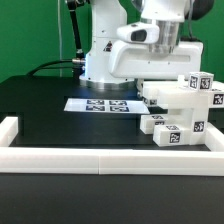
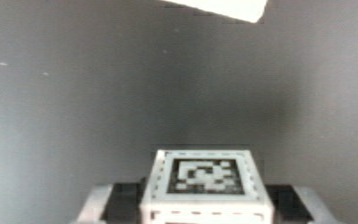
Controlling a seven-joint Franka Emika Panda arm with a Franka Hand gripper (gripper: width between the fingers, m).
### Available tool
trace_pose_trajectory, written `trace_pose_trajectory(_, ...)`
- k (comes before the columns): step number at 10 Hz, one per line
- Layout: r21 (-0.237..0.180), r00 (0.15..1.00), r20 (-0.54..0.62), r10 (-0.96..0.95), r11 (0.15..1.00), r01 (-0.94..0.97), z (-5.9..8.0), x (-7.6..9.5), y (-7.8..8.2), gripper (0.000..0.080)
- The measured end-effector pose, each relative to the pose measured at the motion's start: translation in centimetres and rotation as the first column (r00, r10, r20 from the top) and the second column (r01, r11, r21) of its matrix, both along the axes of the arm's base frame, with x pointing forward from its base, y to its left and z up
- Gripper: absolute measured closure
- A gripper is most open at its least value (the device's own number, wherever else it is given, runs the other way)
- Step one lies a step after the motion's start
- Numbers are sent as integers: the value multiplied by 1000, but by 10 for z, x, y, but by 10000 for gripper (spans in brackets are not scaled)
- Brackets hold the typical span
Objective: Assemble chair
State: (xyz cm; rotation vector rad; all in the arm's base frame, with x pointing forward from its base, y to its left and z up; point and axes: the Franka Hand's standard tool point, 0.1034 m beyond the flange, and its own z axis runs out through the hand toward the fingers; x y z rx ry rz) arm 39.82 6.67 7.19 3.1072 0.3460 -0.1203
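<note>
Gripper (image 1: pixel 176 68) poised low over the cluster of chair parts (image 1: pixel 182 108) at the exterior view's right, fingertips lost behind the white wrist housing and the pieces below; clenched on a tagged block. Seen from the wrist camera: a white tagged block (image 2: pixel 208 186) sitting square between two grey fingers (image 2: pixel 108 200), closed on the block's sides. Chunky white chair pieces heaped together on the black table (image 1: pixel 60 118), a broad slab (image 1: pixel 170 95) on top, smaller blocks (image 1: pixel 176 132) with black-and-white square tags stacked and scattered just beneath it, tagged cubes (image 1: pixel 198 84) standing at the pile's far edge. Flat marker board (image 1: pixel 98 104) lying on the table just beside the pile, toward the exterior view's left, in front of the arm's white base (image 1: pixel 105 60). Low white border rail (image 1: pixel 110 155) running along the near edge of the table and turning up at both ends. Corner of another white part (image 2: pixel 220 8) visible at the edge of the wrist view, well apart from the block, against plain dark tabletop.
</note>
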Motion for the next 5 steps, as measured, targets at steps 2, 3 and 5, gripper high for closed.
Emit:
trace_pose_trajectory(2,47,1000,-2,-11,999,11,39,1,-2,511)
trace_pose_trajectory(3,43,1000,0,-12,999,12,39,5,-5,511)
trace_pose_trajectory(5,19,1000,-6,-3,1000,3,53,23,-2,511)
